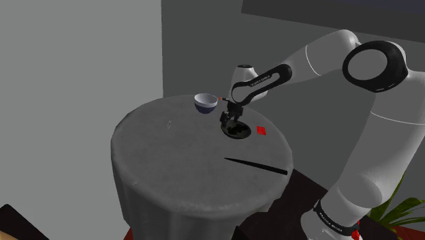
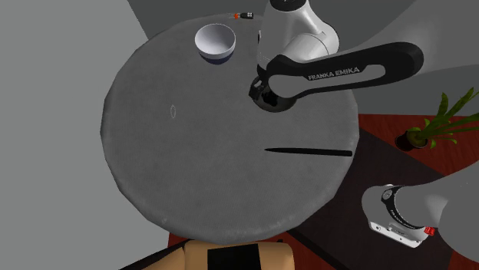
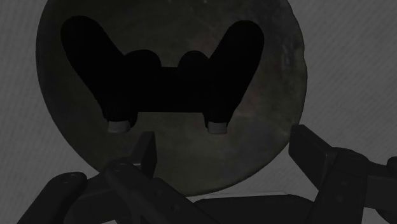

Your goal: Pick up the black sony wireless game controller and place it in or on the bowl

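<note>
Over the dark round disc [image 3: 273, 121] I see the end effector [image 3: 224, 137] hanging low, fingers spread apart and clasping nothing. Black controller [image 3: 165, 92] lies flat on that disc, just ahead of the fingertips, touched by neither. Disc rests on the round grey table [image 1: 156, 157]. Bowl [image 1: 206, 103], white inside and dark outside, stands near the disc toward the shoulder view's left, apart from it. Small red square [image 1: 261, 130] lies just beside the disc on the opposite side. Thin black rod [image 1: 255, 166] lies nearer the stand.
</note>
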You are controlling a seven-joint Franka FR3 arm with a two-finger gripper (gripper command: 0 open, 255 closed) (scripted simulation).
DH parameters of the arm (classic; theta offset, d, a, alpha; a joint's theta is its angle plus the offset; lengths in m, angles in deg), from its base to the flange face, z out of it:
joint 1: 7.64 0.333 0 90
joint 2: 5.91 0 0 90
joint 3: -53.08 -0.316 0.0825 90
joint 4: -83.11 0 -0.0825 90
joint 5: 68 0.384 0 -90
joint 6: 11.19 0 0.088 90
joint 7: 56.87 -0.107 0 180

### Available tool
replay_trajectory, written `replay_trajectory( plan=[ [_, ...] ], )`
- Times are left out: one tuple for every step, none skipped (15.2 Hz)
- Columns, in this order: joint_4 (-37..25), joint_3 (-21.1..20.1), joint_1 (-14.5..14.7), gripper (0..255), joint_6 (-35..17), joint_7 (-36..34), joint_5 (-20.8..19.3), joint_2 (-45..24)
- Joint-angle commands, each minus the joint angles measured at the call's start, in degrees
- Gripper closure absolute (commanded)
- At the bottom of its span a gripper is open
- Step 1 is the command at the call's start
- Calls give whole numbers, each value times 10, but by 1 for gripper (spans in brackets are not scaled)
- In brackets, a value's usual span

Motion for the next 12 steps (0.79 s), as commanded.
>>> replay_trajectory(
  plan=[
    [0,0,0,0,0,0,0,0],
    [0,0,0,0,0,0,0,0],
    [0,0,0,255,0,0,0,0],
    [0,0,0,255,0,0,0,0],
    [0,0,0,255,0,0,0,0],
    [0,0,0,255,0,0,0,0],
    [0,0,0,255,0,0,0,0],
    [0,0,0,255,0,0,0,0],
    [0,0,0,255,0,0,0,0],
    [0,0,0,255,0,0,0,0],
    [-1,0,0,255,0,0,0,0],
    [-1,0,0,255,0,0,0,0]
  ],
)
